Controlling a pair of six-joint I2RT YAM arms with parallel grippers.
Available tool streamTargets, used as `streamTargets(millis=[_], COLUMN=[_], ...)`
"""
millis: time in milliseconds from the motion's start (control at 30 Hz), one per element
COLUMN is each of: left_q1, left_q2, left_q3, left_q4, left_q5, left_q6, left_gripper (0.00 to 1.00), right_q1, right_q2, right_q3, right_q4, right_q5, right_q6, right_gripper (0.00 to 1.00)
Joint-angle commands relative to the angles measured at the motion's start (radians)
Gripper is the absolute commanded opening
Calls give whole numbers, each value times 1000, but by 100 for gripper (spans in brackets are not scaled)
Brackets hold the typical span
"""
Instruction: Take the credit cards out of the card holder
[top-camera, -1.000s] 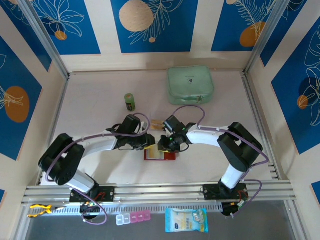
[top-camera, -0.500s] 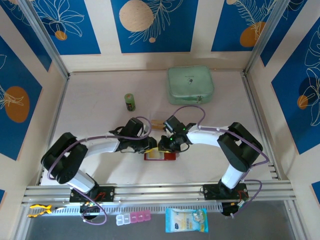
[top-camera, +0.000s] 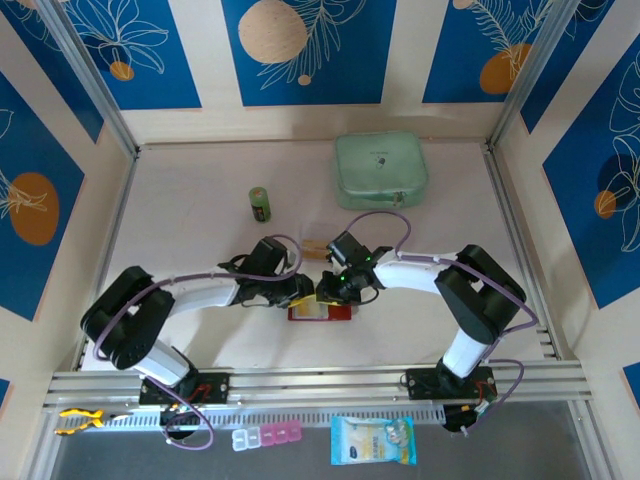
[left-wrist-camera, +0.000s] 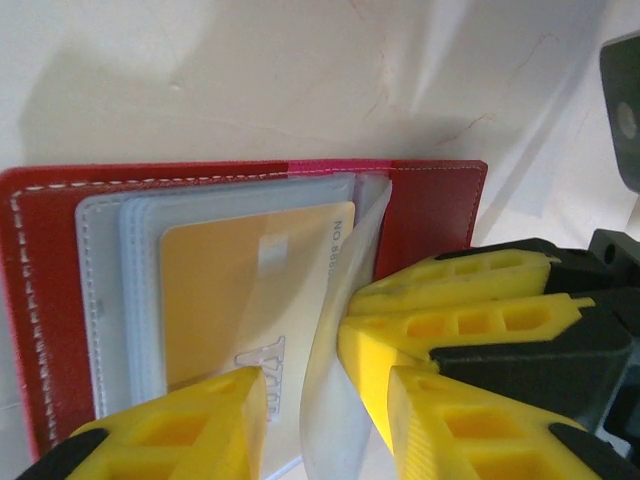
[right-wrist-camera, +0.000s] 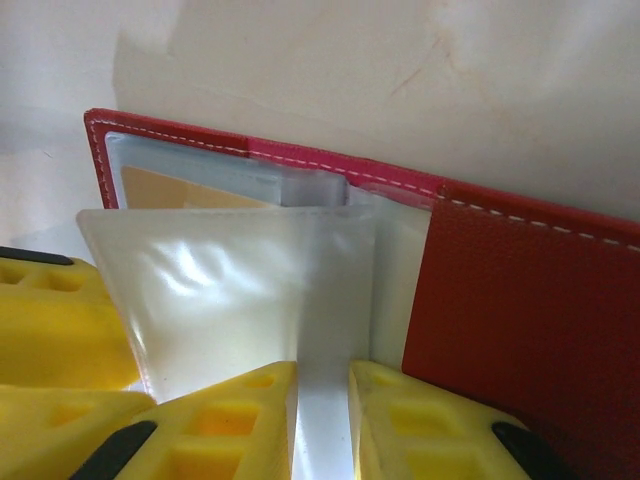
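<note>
Two grippers crowd one small card holder (left-wrist-camera: 40, 300), which lies open and flat on the table, and that crowding is the main hazard. Over the holder's left half, the left gripper (left-wrist-camera: 325, 400) hovers with its jaws narrowly parted and gripping nothing. One finger sits above the yellow card (left-wrist-camera: 230, 290), the other past the card's free edge. That card is tucked inside the holder's stack of clear pockets, with only the end toward the holder's spine exposed. If the jaws close as they stand, they would likely catch plastic along with the card, or plastic alone, and the card would stay put. A slick card face could also slip from the pads partway out.

At the holder's spine, the clear sleeve (right-wrist-camera: 250, 280) stands lifted off the stack, propped up by the right gripper (right-wrist-camera: 322, 400), whose jaws are slightly apart and not pinching it. A hard pull there could drag or lift the whole holder, since nothing seems to pin it down, or crease the thin plastic. If the sleeve slips free, it would drop back over the pocket's mouth. Toward the holder's right half, the two sets of yellow fingers are nearly touching, so any sideways reach risks a knock.
</note>
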Motion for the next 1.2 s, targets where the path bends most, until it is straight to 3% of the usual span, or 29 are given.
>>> streamTargets(millis=[0,267,467,633,800,1167], left_q1=[-15,-32,-57,-85,-111,-114], left_q2=[12,-2,50,110,164,166], left_q3=[-9,40,82,147,196,258], left_q4=[62,18,22,29,32,-29], left_q5=[45,40,39,54,62,46], left_q6=[-34,-23,-21,-18,-17,27], left_gripper=[33,29,20,19,19,32], right_q1=[9,-9,-52,-66,-88,-113], right_q2=[-56,-184,-267,-324,-376,-423], right_q3=[-15,-11,-24,-43,-71,-101], right_q4=[-18,-124,-170,-190,-201,-219], right_q5=[0,81,75,80,82,79], right_q6=[4,-23,-36,-35,-34,-27], right_gripper=[22,26,26,26,26,27])
